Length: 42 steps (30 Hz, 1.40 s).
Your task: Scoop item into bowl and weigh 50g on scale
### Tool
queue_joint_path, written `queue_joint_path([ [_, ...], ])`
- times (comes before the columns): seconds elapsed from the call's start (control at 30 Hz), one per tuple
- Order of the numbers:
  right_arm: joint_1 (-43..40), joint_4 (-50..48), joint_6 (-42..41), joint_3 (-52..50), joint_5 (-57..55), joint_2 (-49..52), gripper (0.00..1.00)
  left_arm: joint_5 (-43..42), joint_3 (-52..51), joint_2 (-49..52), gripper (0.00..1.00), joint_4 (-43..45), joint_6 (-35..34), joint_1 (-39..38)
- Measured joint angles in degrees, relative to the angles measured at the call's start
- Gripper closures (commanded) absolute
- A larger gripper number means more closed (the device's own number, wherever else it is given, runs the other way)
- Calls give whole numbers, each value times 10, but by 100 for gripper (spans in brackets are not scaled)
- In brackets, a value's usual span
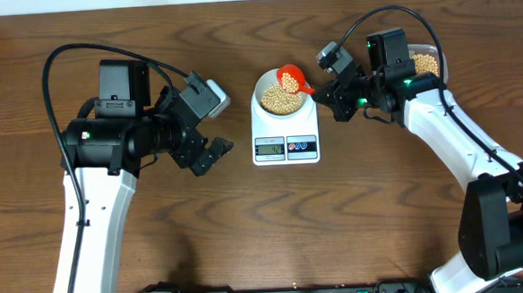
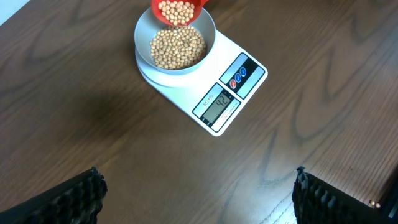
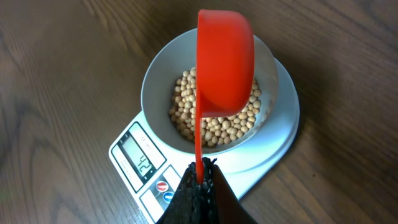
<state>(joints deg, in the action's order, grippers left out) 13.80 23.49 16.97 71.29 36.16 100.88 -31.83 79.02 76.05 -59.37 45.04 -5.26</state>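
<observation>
The white bowl (image 1: pixel 280 95) sits on the white scale (image 1: pixel 285 132), holding tan beans (image 1: pixel 280 99). The scale display (image 2: pixel 217 105) reads 42. My right gripper (image 1: pixel 333 91) is shut on the handle of a red scoop (image 1: pixel 293 77), held tilted over the bowl's right rim. In the right wrist view the scoop (image 3: pixel 224 62) hangs over the bowl (image 3: pixel 158 74) and beans (image 3: pixel 221 124), the gripper (image 3: pixel 200 177) clamped on its handle. In the left wrist view the scoop (image 2: pixel 179 9) holds beans above the bowl (image 2: pixel 175 43). My left gripper (image 1: pixel 210 154) is open and empty, left of the scale.
A clear tub (image 1: pixel 426 62) with more beans stands at the far right, behind my right arm. The table (image 1: pixel 248 228) is dark brown wood. The left arm's body lies left of the scale.
</observation>
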Motion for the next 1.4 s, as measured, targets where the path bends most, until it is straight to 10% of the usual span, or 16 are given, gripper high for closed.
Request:
queue_joint_path([
  [1.4, 7, -7, 1, 0, -43, 0, 99, 0, 0, 0, 2, 0, 0, 0],
])
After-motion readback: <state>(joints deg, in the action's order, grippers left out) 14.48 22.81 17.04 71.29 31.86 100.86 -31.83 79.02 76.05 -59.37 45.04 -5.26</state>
